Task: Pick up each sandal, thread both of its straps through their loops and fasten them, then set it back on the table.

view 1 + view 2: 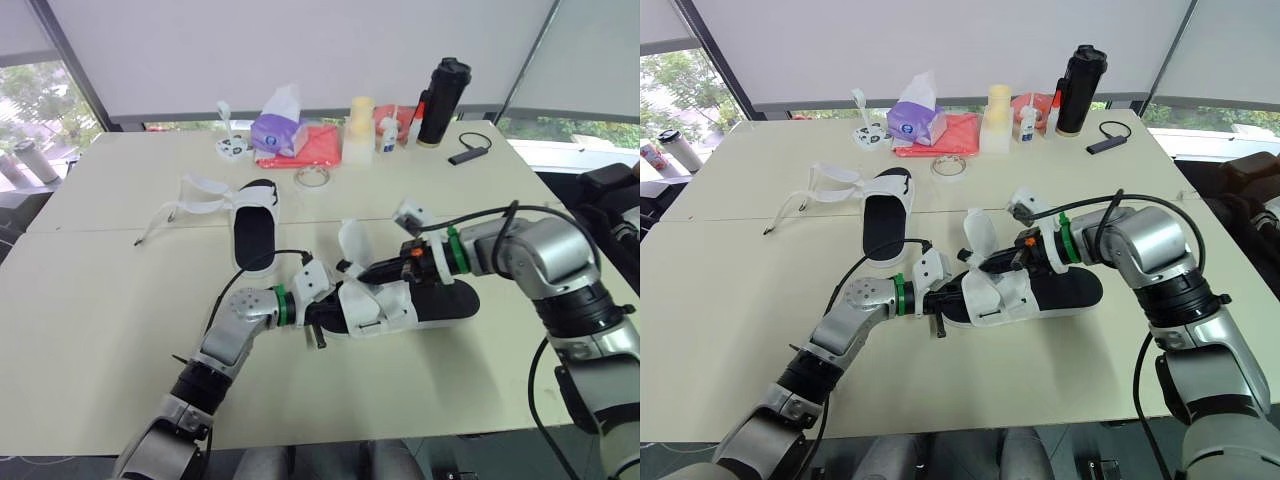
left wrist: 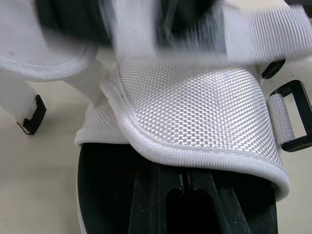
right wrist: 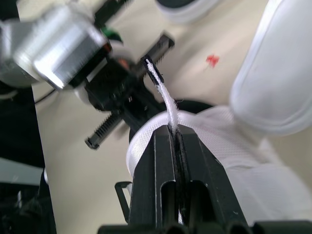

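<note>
White strap (image 3: 163,95) end pinched tight in my right claw (image 3: 174,129), above the sandal (image 1: 445,300) lying lengthwise along the counter's (image 1: 100,300) front edge; its black loop (image 2: 292,117) sits lower, beside the upper (image 2: 195,107). Whether my left claw (image 1: 318,320) grips, I cannot tell.

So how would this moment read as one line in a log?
step: strap threading on near sandal | right hand: shut on strap | left hand: at its end | far sandal: on table, straps unfastened

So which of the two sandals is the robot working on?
The nearer sandal: the right gripper pinches its strap. The far sandal lies alone, straps loose.
</note>
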Tool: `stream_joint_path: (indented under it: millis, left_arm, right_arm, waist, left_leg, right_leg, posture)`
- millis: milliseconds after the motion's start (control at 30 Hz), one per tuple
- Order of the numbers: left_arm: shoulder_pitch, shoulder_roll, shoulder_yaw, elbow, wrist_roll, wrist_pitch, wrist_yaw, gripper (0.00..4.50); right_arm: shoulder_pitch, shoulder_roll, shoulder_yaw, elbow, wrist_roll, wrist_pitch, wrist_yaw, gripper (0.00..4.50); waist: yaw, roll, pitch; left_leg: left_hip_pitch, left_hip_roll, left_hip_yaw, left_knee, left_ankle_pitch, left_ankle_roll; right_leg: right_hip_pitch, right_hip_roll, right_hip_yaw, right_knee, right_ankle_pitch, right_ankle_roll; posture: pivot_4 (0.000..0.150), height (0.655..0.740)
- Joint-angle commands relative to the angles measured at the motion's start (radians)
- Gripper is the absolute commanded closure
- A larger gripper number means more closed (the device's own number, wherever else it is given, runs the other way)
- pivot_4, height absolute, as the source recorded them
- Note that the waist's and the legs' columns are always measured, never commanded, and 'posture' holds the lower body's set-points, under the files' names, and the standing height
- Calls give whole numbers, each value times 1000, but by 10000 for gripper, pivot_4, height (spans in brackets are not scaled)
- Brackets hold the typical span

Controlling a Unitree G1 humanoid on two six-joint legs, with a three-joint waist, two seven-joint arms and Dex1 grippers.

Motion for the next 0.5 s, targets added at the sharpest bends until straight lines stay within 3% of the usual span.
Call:
stream_joint_path:
  millis: [33,333,500]
  left_arm:
    - [7,1,8,-7,5,-9,6,45000]
    - [5,1,-4,-2,11,-21,-4,45000]
    - [6,1,-2,-1,13,-24,-6,45000]
  right_arm:
    - [-13,7,-107,-41,40,43,-42,44602]
    - [5,141,-452,7,151,221,-260,44602]
    - [94,209,-501,-47,159,255,-350,44602]
  waist:
    - [0,0,0]
    - [-3,0,0]
    - [-5,0,0]
  left_leg:
    - [0,0,0,0,0,0]
    - [0,0,0,0,0,0]
    - [0,0,0,-1,0,0]
  right_leg:
    - [0,0,0,0,0,0]
    - [-1,0,0,1,0,0]
    - [-1,0,0,1,1,1]
  posture:
    - [1500,7400]
    - [1500,7400]
    - [1500,7400]
